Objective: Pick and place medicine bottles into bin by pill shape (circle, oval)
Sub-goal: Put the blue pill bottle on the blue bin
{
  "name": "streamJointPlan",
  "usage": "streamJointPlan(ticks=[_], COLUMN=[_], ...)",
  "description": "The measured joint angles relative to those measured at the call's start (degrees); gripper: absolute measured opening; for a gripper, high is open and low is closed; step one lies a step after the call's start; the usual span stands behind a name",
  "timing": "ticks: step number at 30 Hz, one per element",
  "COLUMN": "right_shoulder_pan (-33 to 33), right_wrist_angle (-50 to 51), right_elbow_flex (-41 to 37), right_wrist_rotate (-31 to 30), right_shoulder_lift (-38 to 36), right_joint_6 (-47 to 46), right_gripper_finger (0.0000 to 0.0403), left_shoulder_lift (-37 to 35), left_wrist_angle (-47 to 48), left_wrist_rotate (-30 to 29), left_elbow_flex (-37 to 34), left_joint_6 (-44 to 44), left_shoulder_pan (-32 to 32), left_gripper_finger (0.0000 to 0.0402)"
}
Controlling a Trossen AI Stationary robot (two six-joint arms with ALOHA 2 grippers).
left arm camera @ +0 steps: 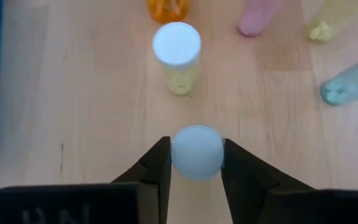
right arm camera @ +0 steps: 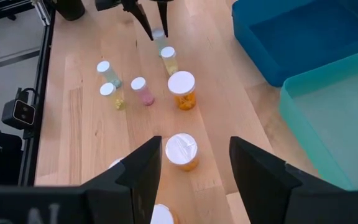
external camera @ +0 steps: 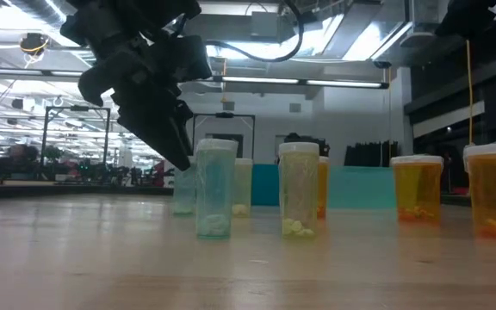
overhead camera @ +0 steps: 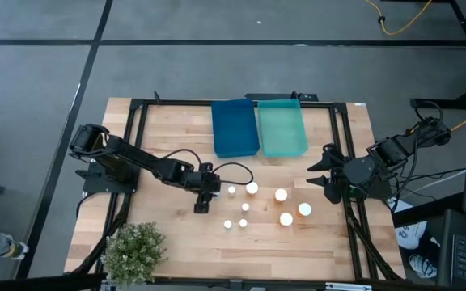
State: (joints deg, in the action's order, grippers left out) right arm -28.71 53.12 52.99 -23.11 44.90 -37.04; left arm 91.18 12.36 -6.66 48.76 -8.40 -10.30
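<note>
**Left gripper closed around a small bottle, right gripper gaping near the table's edge**

In the lower left of the overhead view sits a bushy green potted plant [overhead camera: 135, 250] on the pale, striped wooden tabletop [overhead camera: 168, 145]. Above it, the jointed dark left arm stretches low across the boards, its left gripper [overhead camera: 202, 200] pointing down at the table and toward the right of the frame. In the left wrist view its two flat dark fingers [left arm camera: 156, 169] press both sides of a tiny whitish round bottle with a white cap [left arm camera: 196, 152], held narrow between them.

At centre stand the other small clear plastic bottles [overhead camera: 244, 208], white-capped cylinders in a loose cluster; right of them are the larger amber-orange translucent bottles [overhead camera: 281, 195], also round and white-capped. Above the cluster, near the top edge of the table, two smooth rectangular plastic bins lie side by side and touching: a dark blue bin [overhead camera: 234, 128] and, to its right, a teal bin [overhead camera: 281, 127].

At the right, the right gripper [overhead camera: 324, 176] hangs beside the amber bottles, fingers spread wide, gripping nothing.
</note>
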Motion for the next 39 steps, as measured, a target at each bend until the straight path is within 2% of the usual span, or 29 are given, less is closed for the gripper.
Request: streamJointPlan(ticks=[4,8,10,13,16,19,25,32,39], right_shoulder_pan=[0.0,0.0,0.0,0.0,0.0,0.0,0.0,0.0,0.0], right_wrist_angle=[0.0,0.0,0.0,0.0,0.0,-0.1,-0.1,-0.1,-0.1], right_elbow_flex=[0.0,0.0,0.0,0.0,0.0,0.0,0.0,0.0,0.0], right_wrist_rotate=[0.0,0.0,-0.1,-1.1,-1.3,-1.3,-1.3,-1.3,-1.3], right_shoulder_lift=[0.0,0.0,0.0,0.0,0.0,0.2,1.0,2.0,2.3], right_joint_6=[0.0,-0.9,-1.7,-1.7,-1.7,-1.7,-1.8,-1.7,-1.7], right_gripper_finger=[0.0190,0.0190,0.0190,0.0190,0.0191,0.0190,0.0190,0.0191,0.0190], left_shoulder_lift=[-0.3,-0.4,-0.4,-0.2,2.1,7.0,17.6,23.6,25.6], left_wrist_angle=[3.7,12.0,12.7,12.4,12.5,12.7,11.9,7.9,7.4], left_wrist_rotate=[2.1,3.2,2.0,0.0,4.6,9.9,10.9,11.8,11.8], left_elbow_flex=[4.3,14.7,19.2,25.1,29.4,31.6,32.9,35.7,36.7], left_joint_6=[3.3,10.1,13.4,14.8,15.0,15.0,16.8,19.5,22.1], left_shoulder_pan=[2.4,5.6,8.0,14.5,23.2,31.1,40.6,43.9,44.9], left_gripper_finger=[0.0092,0.0091,0.0091,0.0090,0.0090,0.0090,0.0089,0.0090,0.0091])
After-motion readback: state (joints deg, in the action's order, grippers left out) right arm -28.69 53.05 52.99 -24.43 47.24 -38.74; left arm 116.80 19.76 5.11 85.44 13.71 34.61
